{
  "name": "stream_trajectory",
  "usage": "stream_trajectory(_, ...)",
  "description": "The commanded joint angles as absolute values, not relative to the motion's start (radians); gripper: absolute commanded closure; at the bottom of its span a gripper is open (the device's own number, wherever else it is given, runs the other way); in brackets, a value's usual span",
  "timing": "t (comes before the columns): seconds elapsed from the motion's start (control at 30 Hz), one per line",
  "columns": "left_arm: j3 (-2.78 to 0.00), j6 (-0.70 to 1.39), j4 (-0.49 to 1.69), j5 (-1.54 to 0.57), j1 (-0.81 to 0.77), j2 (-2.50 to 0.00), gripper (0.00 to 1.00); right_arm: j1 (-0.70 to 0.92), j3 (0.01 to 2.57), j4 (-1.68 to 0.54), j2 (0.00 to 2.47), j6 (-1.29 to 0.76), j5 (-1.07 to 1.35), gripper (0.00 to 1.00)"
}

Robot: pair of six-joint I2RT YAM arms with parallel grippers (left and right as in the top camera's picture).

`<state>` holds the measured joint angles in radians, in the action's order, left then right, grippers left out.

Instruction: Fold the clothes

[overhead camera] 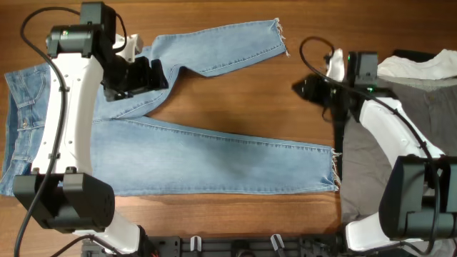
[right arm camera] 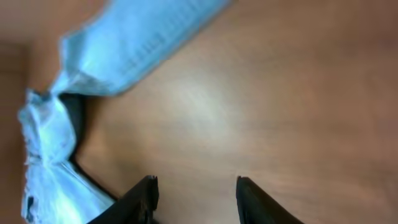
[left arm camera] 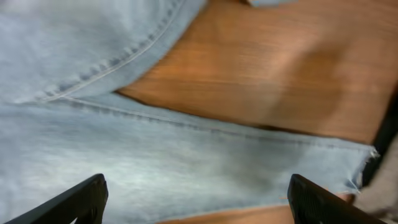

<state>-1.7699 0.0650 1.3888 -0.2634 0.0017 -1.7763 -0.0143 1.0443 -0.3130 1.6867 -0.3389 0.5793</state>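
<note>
The jeans (overhead camera: 214,160) are matt light blue denim cloth with rough, frayed hems. The table (overhead camera: 235,107) is smooth brown wood with a faint sheen. At the right edge, the grey trousers (overhead camera: 360,171) and white garment (overhead camera: 418,68) are soft matt cloth.

No lettering, label, brand mark or number can be read in any of the three views, neither on the light blue jeans (overhead camera: 214,160) nor on the wooden tabletop (overhead camera: 235,100).
</note>
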Motion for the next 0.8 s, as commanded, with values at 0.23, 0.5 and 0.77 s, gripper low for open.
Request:
stream_trajectory(0.23,-1.76,0.085,1.337,-0.257,-0.088,-1.763,0.07,0.174,1.408,-0.109,1.961,-0.395,0.419,0.57)
stream_trajectory(0.5,-1.76,0.086,1.322,-0.257,-0.09,-1.763,0.05,0.161,1.449,0.127,2.255,-0.352,0.003,0.13)
stream_trajectory(0.77,-1.76,0.086,1.308,-0.257,-0.09,-1.763,0.05,0.133,1.449,0.258,2.366,-0.317,0.168,0.23)
